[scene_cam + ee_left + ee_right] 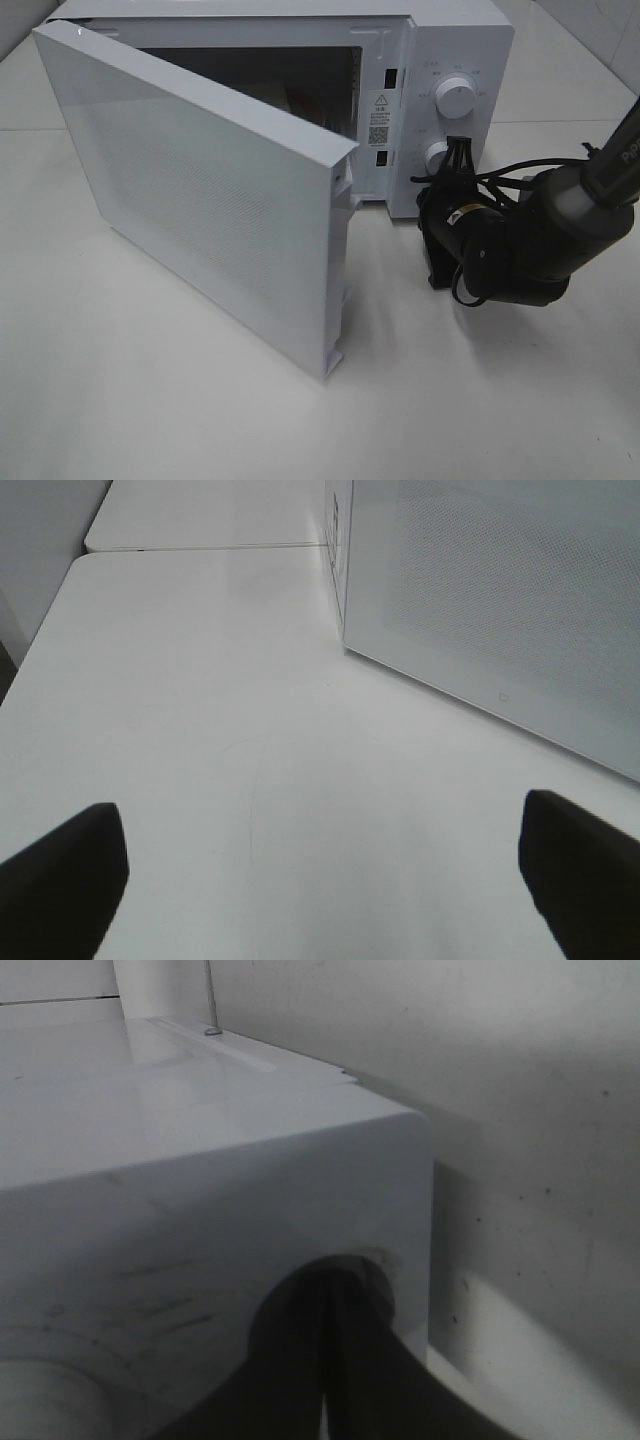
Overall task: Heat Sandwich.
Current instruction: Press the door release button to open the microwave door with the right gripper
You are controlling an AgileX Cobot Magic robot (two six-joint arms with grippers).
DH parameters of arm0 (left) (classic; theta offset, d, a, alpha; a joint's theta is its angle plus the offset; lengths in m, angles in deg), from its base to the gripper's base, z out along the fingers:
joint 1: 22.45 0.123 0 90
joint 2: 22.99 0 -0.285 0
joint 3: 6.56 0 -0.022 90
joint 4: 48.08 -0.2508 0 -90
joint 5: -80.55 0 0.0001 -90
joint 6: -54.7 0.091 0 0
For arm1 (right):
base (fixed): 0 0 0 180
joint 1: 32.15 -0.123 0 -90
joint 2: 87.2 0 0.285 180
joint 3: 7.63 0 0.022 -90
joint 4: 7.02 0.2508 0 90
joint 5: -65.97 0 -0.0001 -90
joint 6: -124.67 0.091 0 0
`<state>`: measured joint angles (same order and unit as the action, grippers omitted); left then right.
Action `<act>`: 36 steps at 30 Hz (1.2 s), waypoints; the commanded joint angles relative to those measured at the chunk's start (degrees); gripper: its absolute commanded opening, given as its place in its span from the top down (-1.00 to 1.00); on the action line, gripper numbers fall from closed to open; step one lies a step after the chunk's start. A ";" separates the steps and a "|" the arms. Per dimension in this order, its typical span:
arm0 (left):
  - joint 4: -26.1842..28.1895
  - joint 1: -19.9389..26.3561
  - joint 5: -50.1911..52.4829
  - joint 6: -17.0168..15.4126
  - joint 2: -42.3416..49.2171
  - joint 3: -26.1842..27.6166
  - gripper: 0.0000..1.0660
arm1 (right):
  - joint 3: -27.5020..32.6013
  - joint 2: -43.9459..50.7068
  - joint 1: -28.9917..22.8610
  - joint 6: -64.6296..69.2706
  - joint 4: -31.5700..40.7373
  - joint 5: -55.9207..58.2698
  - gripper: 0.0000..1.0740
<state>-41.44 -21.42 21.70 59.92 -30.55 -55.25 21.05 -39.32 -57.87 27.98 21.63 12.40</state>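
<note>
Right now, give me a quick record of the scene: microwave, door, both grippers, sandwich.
microwave: white, standing on the table
door: swung open
right gripper: shut, tips at the lower knob
left gripper: open, empty, over the table beside the door
sandwich: not clearly visible in any view

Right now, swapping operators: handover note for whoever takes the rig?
Left gripper: open, empty, over the table beside the microwave door.
Right gripper: fingers shut, tips at the lower knob.
Sandwich: not clearly seen; a reddish patch shows inside the cavity.
Done: door stands wide open.
To do: confirm sandwich is inside, shut door, likely set the knob.
</note>
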 commanded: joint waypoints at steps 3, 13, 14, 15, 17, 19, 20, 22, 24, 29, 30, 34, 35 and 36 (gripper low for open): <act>0.17 0.17 0.00 -0.06 1.60 -0.23 -0.94 | -4.58 -0.34 1.09 0.34 -2.92 -10.08 0.99; 0.17 0.17 0.00 -0.06 1.60 -0.23 -0.94 | -4.58 -0.34 1.09 0.34 -3.15 -6.99 0.99; 0.17 0.17 0.00 -0.06 1.60 -0.23 -0.94 | -4.58 -0.34 1.09 0.34 -3.21 -6.88 0.99; 0.17 0.17 0.00 -0.06 1.60 -0.23 -0.94 | -4.41 -0.29 1.09 0.40 -3.55 -6.65 0.99; 0.17 0.17 0.00 -0.06 1.60 -0.23 -0.94 | -4.24 -0.17 1.09 0.46 -3.90 -6.47 0.99; 0.17 0.17 0.00 -0.06 1.60 -0.23 -0.94 | -3.27 0.74 1.09 0.57 -3.95 -4.24 0.99; 0.17 0.17 0.00 -0.06 1.60 -0.23 -0.94 | -2.69 1.20 1.09 0.57 -3.95 -3.78 0.99; 0.17 0.17 0.00 -0.06 1.60 -0.23 -0.94 | -1.89 2.12 1.09 0.52 -3.95 -2.98 0.99; 0.17 0.17 0.00 -0.06 1.60 -0.23 -0.94 | -1.09 2.81 1.09 0.29 -4.01 -1.95 0.99; 0.17 0.17 0.00 -0.06 1.60 -0.23 -0.94 | 1.15 4.24 1.09 0.11 -5.61 0.80 0.99; 0.17 0.17 0.00 -0.06 1.60 -0.23 -0.94 | 1.83 4.41 1.03 0.11 -5.96 0.80 0.99; 0.17 0.17 0.00 -0.06 1.60 -0.23 -0.94 | 4.35 5.73 0.86 0.11 -6.13 2.64 0.99; 0.17 0.17 0.00 -0.06 1.60 -0.23 -0.94 | 4.93 6.25 0.86 0.11 -6.59 3.21 0.99; 0.17 0.17 0.00 -0.06 1.60 -0.23 -0.94 | 4.93 6.25 0.86 0.11 -6.59 3.21 0.99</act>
<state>-41.44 -21.42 21.70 59.92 -30.55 -55.25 25.81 -34.11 -57.01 28.32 16.35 16.01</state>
